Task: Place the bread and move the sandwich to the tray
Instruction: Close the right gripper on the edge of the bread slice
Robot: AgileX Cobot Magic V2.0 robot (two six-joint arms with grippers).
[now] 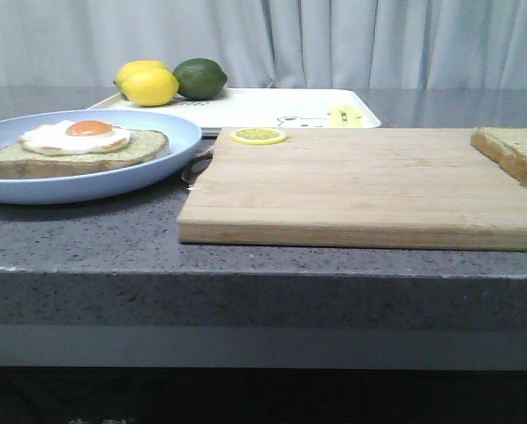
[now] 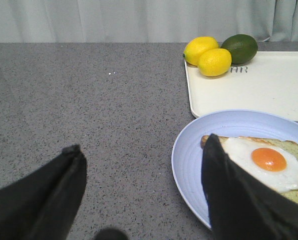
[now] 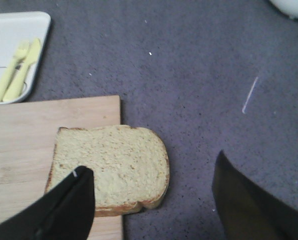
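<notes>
Right wrist view only: bread [image 3: 111,167] overhangs cutting board [image 3: 49,150] edge (front view crops it) — right gripper [image 3: 153,200] above, spread wide; left gripper [image 2: 144,195] wide too, one finger over plate [image 2: 188,160]

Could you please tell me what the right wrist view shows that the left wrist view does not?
Only the right wrist view shows the bread hanging over the cutting board's edge, yellow cutlery, and the open right gripper. Only the left wrist view shows the sandwich on its blue plate, two lemons, a lime, and the open left gripper. Both show the tray.
</notes>
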